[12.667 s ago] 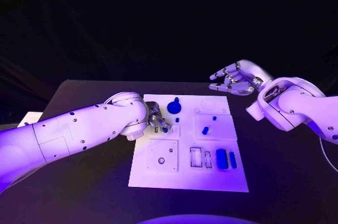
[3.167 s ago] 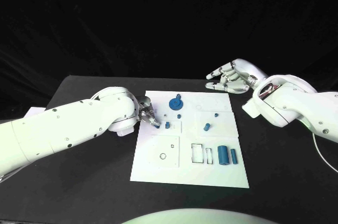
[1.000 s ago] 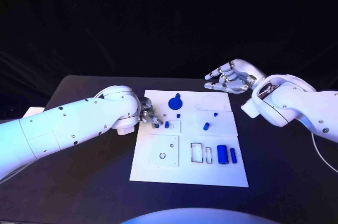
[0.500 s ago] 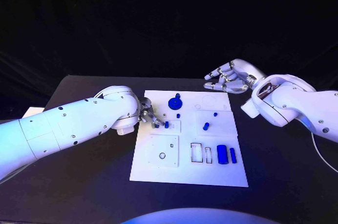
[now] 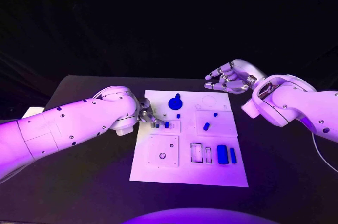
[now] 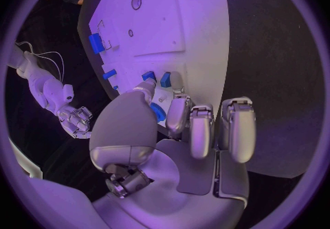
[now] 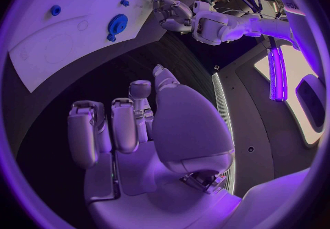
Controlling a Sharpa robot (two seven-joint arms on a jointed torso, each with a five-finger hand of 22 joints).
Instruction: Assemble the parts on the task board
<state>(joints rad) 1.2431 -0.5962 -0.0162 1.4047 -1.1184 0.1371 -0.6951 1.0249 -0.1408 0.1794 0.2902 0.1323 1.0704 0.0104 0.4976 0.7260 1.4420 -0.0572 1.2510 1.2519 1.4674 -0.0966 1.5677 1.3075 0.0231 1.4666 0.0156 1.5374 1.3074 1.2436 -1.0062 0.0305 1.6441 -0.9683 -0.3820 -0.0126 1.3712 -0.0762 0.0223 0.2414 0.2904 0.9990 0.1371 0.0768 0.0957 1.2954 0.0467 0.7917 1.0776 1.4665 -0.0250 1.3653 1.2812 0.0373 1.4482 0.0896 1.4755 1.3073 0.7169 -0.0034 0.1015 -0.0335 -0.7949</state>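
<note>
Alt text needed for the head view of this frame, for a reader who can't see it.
The robot's left hand reaches onto the left edge of the white task board, fingers at small blue parts there. The right hand hovers past the board's far right corner, fingers curled, holding nothing. A blue gear lies near the far edge, and a blue cylinder near the right edge.

We seem to be in a robotics lab or demonstration booth. A black table (image 5: 84, 185) stands before black drapery, and a white task board (image 5: 158, 177) with machined recesses and blue parts lies between the robot's arms. In the right wrist view we see cables and lit panels.
</note>
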